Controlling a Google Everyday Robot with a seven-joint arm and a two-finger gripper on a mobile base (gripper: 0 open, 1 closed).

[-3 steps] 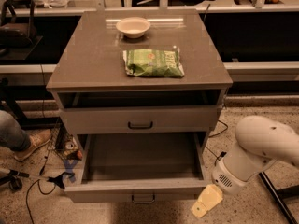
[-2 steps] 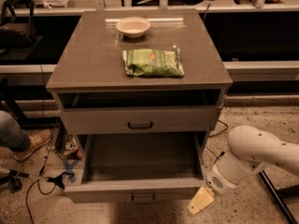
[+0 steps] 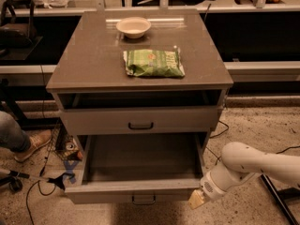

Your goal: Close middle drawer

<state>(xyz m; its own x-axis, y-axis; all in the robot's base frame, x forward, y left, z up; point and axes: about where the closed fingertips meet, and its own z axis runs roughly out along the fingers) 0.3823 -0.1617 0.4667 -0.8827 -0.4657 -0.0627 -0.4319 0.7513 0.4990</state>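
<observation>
- A person's shoe (image 3: 33, 143) and loose cables (image 3: 44, 179) lie on the floor at about 8 o'clock of the view, beside the bench (image 3: 93, 64) and clear of the work.
- The middle drawer (image 3: 136, 190) sits at 6 o'clock, pulled far out from the bench body. I judge the task as barely begun: the whole closing push is left.
- It is a wide grey box with a flat front, a small dark bar handle (image 3: 143, 199) at the centre of the front, and a deep, dark floor that looks bare.
- Above it, at its 12 o'clock, the top drawer (image 3: 140, 121) has a like handle and looks nearly shut, with a dark gap over it.
- On the bench top, a pale bowl (image 3: 133, 26) stands at 12 o'clock of a green packet (image 3: 153, 63); both are out of the way.
- The tool (image 3: 197, 199), a cream tip on the white arm (image 3: 248, 165), is at 4 o'clock of the drawer, just beside its front right corner. Contact is unclear, and I cannot tell whether the tool is open or closed.
</observation>
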